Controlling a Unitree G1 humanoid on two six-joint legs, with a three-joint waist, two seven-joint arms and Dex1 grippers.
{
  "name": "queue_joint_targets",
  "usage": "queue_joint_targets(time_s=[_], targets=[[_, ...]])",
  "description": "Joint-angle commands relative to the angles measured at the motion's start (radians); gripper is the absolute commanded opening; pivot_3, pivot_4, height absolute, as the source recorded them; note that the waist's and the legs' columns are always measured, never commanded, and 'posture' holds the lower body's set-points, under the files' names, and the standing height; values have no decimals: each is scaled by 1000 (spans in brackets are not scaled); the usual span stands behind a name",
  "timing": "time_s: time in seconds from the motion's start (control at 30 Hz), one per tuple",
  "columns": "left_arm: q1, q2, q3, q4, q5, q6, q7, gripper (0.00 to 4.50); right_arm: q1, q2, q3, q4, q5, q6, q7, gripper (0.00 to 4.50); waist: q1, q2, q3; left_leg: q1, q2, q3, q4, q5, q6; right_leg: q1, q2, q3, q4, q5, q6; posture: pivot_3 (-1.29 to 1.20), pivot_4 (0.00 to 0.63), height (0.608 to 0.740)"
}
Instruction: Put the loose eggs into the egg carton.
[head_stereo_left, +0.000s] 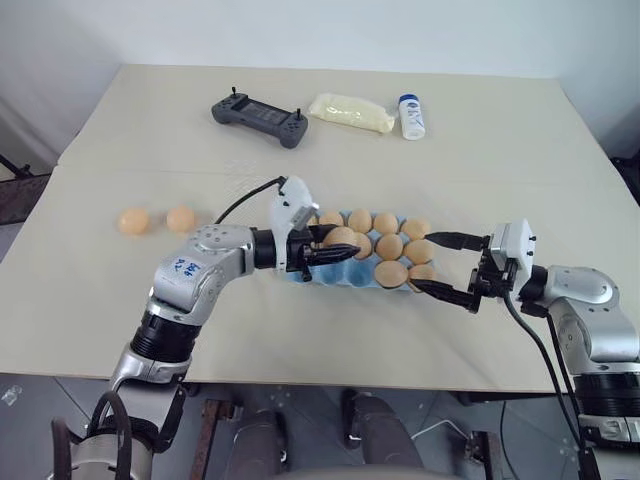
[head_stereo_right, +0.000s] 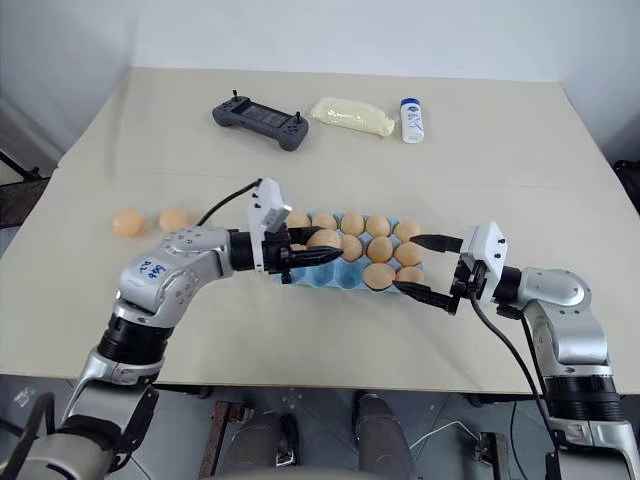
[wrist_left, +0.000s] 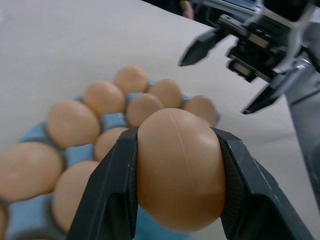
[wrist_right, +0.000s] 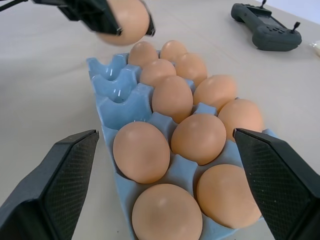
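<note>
My left gripper (head_stereo_left: 335, 246) is shut on one light orange-tan egg (wrist_left: 180, 165) and holds it just above the left end of the light blue egg carton (wrist_right: 120, 107). Several eggs sit in the carton's cups, while a few cups at that left end are bare. My right gripper (head_stereo_left: 428, 262) stands open at the carton's right end, both fingers pointing toward it, with nothing gripped. Two loose eggs (head_stereo_left: 133, 221) (head_stereo_left: 181, 219) lie side by side on the table left of the carton.
At the back of the table lie a dark grey handheld controller (head_stereo_left: 258, 118), a pale yellow bag (head_stereo_left: 350, 112) and a white bottle with a blue cap (head_stereo_left: 411, 116). The table's front edge runs well below the carton.
</note>
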Motion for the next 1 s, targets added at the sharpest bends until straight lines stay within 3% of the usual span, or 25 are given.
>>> queue_joint_targets(time_s=[0.03,0.47,0.77,1.0], targets=[[-47,-9,-34,38,24,-43,-62,1638,16,-15,-34,-45,15,-1,-23,4500,1,0,0,0,0,0,0,0,0,0,0,0,0,0,0,0,150,740],[-112,-78,-71,179,102,-124,-123,1638,85,-23,-57,-98,17,7,-79,4500,1,0,0,-1,-1,0,1,0,2,0,-1,0,0,0,1,0,150,740],[-126,-112,-65,213,120,-138,-137,4473,94,-19,-60,-109,18,6,-89,4500,1,0,0,-1,-1,-1,1,0,2,0,0,0,0,0,1,0,150,740],[-106,-93,-24,176,132,-140,-95,4473,82,-18,-53,-99,14,5,-86,4500,1,0,0,-1,-1,-1,1,0,2,0,0,0,0,1,1,0,150,740]])
